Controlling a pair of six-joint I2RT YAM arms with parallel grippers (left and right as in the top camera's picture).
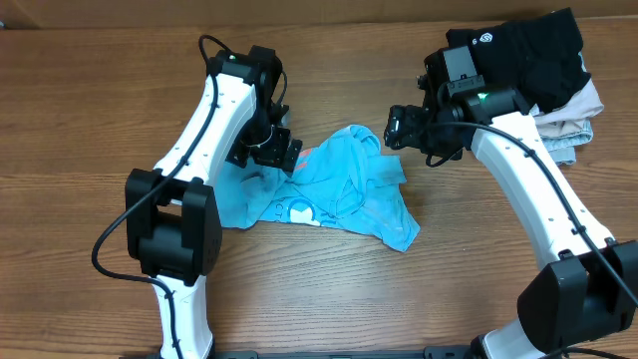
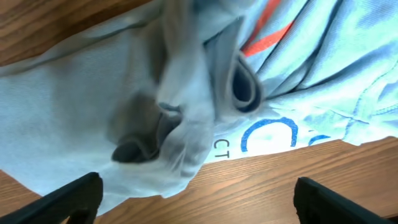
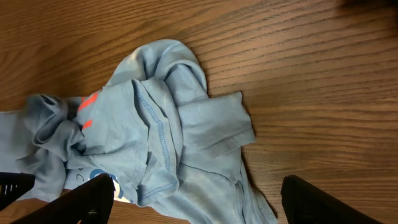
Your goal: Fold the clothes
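Bunched light blue thin-fabric T-shirt (image 1: 339, 184) lies on the wood-grain surface (image 1: 80, 100) between the arms, its orange-red and white lettering mostly buried in folds. Over its wrinkled edge the left fingers (image 2: 74, 196) are spread apart. The right fingers (image 3: 87, 199) are also apart and empty.

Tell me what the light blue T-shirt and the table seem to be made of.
The light blue T-shirt: a thin, soft knit, probably cotton jersey, matte; it bunches into limp folds, and the hems show rows of stitching. The table: wood or a wood-look laminate, brown and smooth; long grain lines run across it, but the pictures cannot tell real wood from print.
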